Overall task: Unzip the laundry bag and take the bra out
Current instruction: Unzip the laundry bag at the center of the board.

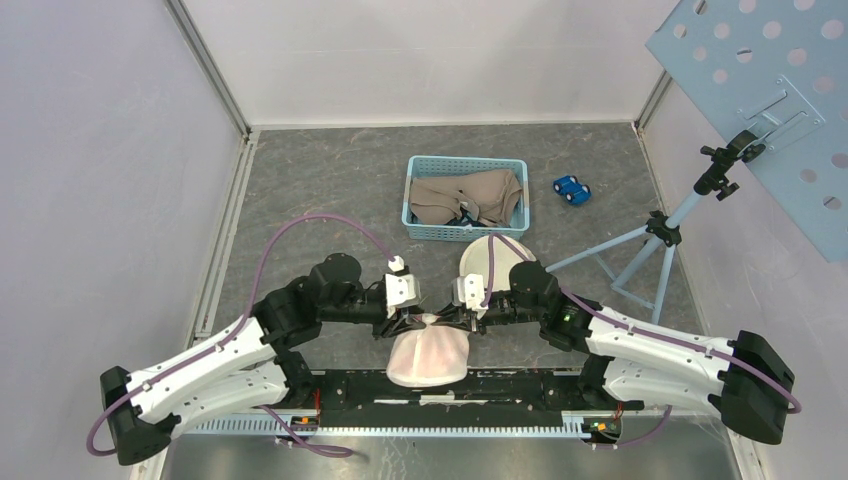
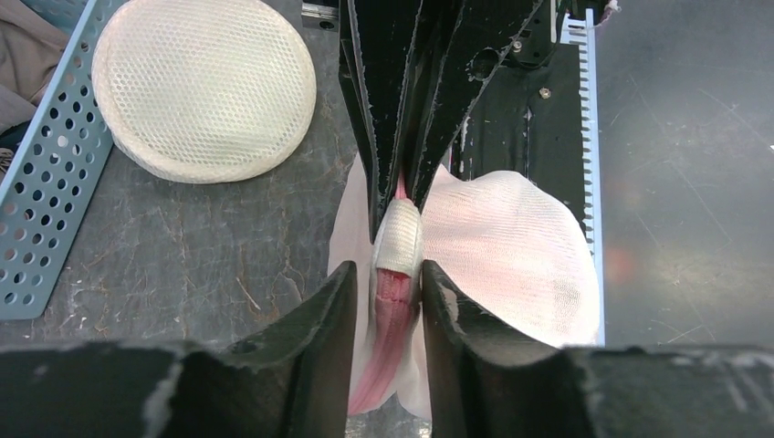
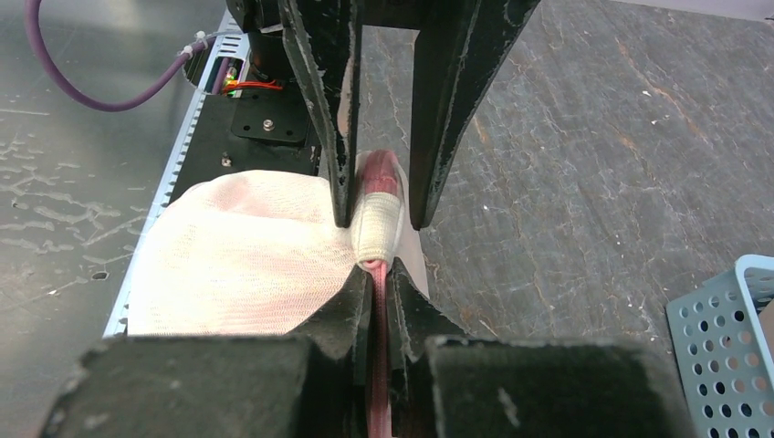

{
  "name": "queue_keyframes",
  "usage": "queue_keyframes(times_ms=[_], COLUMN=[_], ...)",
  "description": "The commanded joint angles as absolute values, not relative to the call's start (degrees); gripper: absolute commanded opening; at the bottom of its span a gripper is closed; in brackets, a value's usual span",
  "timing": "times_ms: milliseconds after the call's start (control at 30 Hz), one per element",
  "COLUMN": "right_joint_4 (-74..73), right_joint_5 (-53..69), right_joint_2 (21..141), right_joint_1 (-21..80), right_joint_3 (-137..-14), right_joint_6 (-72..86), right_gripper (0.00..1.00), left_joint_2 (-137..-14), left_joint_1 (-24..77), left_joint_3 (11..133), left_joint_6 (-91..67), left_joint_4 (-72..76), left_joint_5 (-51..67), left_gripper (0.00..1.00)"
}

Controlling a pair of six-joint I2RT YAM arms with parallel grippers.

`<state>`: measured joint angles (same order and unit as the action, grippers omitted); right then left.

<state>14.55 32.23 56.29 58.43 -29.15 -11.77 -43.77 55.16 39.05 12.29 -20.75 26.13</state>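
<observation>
The laundry bag (image 1: 428, 358) is a white mesh pouch held up above the table's near edge, between the two arms. A pink zipper (image 2: 392, 310) runs along its seam, and a white fabric tab (image 2: 400, 239) covers the zipper's end. My left gripper (image 2: 385, 274) is open, its fingers standing either side of the zipper just below the tab. My right gripper (image 3: 375, 274) faces it and is shut on the pink zipper band (image 3: 377, 310) right at the tab (image 3: 376, 224). In the top view the two grippers (image 1: 415, 322) (image 1: 447, 320) meet over the bag's far edge. The bra is hidden; only a pinkish tint shows through the mesh (image 3: 237, 246).
A blue perforated basket (image 1: 465, 160) holding beige clothes stands behind the bag, with a round white mesh pouch (image 1: 488, 262) leaning at its front. A small blue toy car (image 1: 571, 189) lies to its right. A tripod stand (image 1: 650, 240) carrying a perforated panel (image 1: 770, 90) fills the right side.
</observation>
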Motion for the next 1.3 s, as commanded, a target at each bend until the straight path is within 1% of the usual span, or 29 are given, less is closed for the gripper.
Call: queue_keyframes(times_ms=[0,33,67,100,133,167,200,233,267,333,433,500,600,633,700,867,933,1000,1033,1067,1133,1167,1267], right_joint_4=[17.54,17.5,17.53,17.5,17.55,17.48,17.46,17.53,17.55,17.62,17.65,17.59,17.44,17.4,17.25,17.14,17.13,16.98,16.99,16.95,16.96,16.91,16.92], right_joint_5=[33.33,33.32,33.32,33.31,33.31,33.27,33.23,33.24,33.22,33.23,33.31,33.32,33.31,33.23,33.21,33.22,33.23,33.22,33.22,33.24,33.23,33.22,33.37], right_joint_2=[56.28,56.24,56.28,56.29,56.34,56.34,56.38,56.34,56.34,56.43,56.43,56.51,56.52,56.55,56.44,56.6,56.63,56.6,56.6,56.67,56.6,56.67,56.78], right_joint_1=[58.34,58.36,58.34,58.36,58.35,58.37,58.36,58.36,58.36,58.34,58.36,58.33,58.34,58.34,58.38,58.31,58.36,58.37,58.44,58.36,58.34,58.36,58.35], right_joint_3=[-31.12,-31.2,-31.27,-31.2,-31.29,-31.28,-31.2,-31.16,-31.16,-31.18,-31.2,-31.25,-31.33,-31.28,-31.29,-31.2,-31.34,-31.3,-31.33,-31.37,-31.38,-31.38,-31.39], right_joint_6=[-11.16,-11.16,-11.16,-11.16,-11.16,-11.16,-11.16,-11.16,-11.16,-11.07,-11.07,-11.07,-11.16,-11.24,-11.33,-11.43,-11.43,-11.47,-11.51,-11.51,-11.57,-11.6,-11.6], right_gripper=[0.03,0.03,0.04,0.04,0.03,0.03,0.03,0.03,0.03,0.03,0.03,0.03,0.03,0.03,0.03,0.03,0.03,0.03,0.03,0.03,0.03,0.03,0.03], left_joint_2=[-44.16,-44.37,-44.41,-44.36,-44.4,-44.4,-44.39,-44.41,-44.41,-44.4,-44.56,-44.77,-45.19,-45.34,-45.48,-45.47,-45.55,-45.67,-45.76,-45.69,-45.48,-45.5,-45.87], left_joint_1=[55.63,55.71,55.72,55.72,55.74,55.74,55.79,55.75,55.74,55.8,55.85,55.86,56.04,56.03,56.18,56.28,56.34,56.34,56.34,56.33,56.34,56.34,56.43], left_joint_3=[40.95,40.98,40.96,41.0,40.96,40.96,41.0,40.96,41.0,40.9,41.07,41.13,41.31,41.37,41.39,41.33,41.33,41.66,41.75,41.73,41.71,41.83,42.3], left_joint_6=[13.54,13.66,13.75,13.8,13.83,13.72,13.64,13.55,13.5,13.3,13.11,13.1,13.14,13.2,13.3,13.04,13.02,13.17,13.22,13.25,13.37,13.41,13.38], left_joint_4=[-18.14,-18.14,-18.16,-17.99,-17.93,-17.92,-17.88,-17.88,-17.93,-17.92,-17.91,-17.89,-17.69,-17.64,-17.48,-16.63,-16.68,-17.19,-17.34,-17.42,-17.34,-17.39,-17.39], left_joint_5=[27.85,27.94,28.14,28.27,28.43,28.37,28.38,28.39,28.41,28.34,27.78,27.69,27.45,27.51,27.59,27.74,27.75,27.52,27.06,26.61,26.24,25.86,25.73], left_gripper=[0.34,0.3,0.23,0.15,0.06,0.03,0.02,0.04,0.12,0.24,0.37,0.41,0.41,0.39,0.31,0.03,0.02,0.03,0.09,0.22,0.34,0.36,0.38])
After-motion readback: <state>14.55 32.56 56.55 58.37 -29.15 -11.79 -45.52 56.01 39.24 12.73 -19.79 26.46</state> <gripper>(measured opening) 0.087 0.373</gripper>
